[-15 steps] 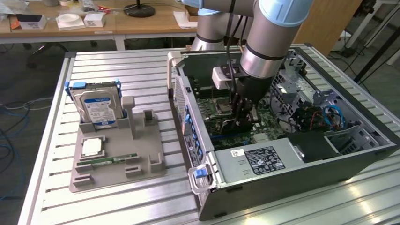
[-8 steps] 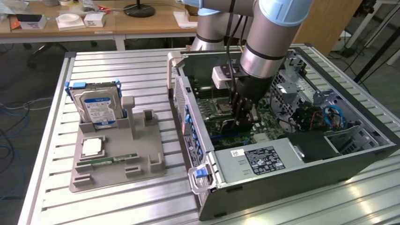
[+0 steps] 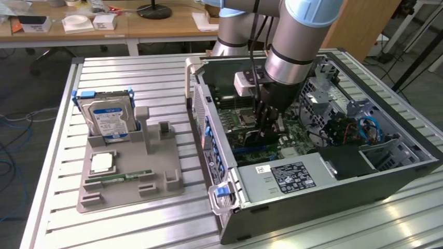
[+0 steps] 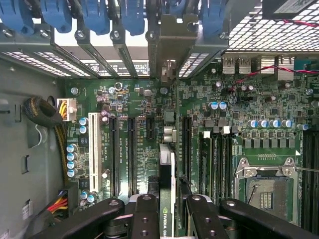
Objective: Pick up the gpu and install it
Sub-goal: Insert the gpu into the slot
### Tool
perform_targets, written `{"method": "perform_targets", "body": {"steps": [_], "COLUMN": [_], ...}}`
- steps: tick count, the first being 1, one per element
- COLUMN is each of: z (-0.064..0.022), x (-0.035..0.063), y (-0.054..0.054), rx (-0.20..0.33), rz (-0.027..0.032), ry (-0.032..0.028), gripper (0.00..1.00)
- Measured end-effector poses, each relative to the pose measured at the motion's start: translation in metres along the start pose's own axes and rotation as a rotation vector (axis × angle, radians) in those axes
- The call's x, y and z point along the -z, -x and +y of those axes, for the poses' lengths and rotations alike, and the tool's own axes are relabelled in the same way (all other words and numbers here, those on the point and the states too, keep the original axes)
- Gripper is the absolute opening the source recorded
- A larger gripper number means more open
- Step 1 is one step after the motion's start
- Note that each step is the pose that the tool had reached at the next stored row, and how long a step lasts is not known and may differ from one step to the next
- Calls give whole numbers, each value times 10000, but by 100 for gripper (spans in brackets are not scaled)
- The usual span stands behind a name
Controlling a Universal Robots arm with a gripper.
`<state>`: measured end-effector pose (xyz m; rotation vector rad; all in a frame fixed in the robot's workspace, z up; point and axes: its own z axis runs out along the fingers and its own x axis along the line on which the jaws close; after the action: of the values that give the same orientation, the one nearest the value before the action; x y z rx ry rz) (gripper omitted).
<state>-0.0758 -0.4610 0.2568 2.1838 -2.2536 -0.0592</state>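
Note:
My gripper (image 4: 169,211) is deep inside the open computer case (image 3: 387,171) and shut on the gpu (image 4: 167,164). In the wrist view the card is edge-on between the two black fingers (image 4: 144,216), with a green board edge and a dark cooler. Its silver bracket (image 4: 172,40) reaches the rear slot openings under the blue latches. The card stands in line with the long black expansion slots of the motherboard (image 4: 249,99). I cannot tell whether it is seated in a slot. In the exterior view the gripper (image 3: 264,134) hangs straight down over the motherboard, hiding most of the card.
A grey parts holder (image 3: 166,184) lies on the slatted table at the exterior view's left. It carries an upright hard drive with a blue label (image 3: 107,118), a processor (image 3: 101,162) and a memory stick (image 3: 114,178). Cables and drive cages crowd the case's far side.

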Motion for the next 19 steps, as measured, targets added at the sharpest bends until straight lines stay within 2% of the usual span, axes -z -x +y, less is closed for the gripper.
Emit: {"method": "perform_targets", "body": {"steps": [19], "z": [2], "x": [-36], "y": [22], "rx": [4], "rz": [3], "ry": [2], "gripper": [26]}}
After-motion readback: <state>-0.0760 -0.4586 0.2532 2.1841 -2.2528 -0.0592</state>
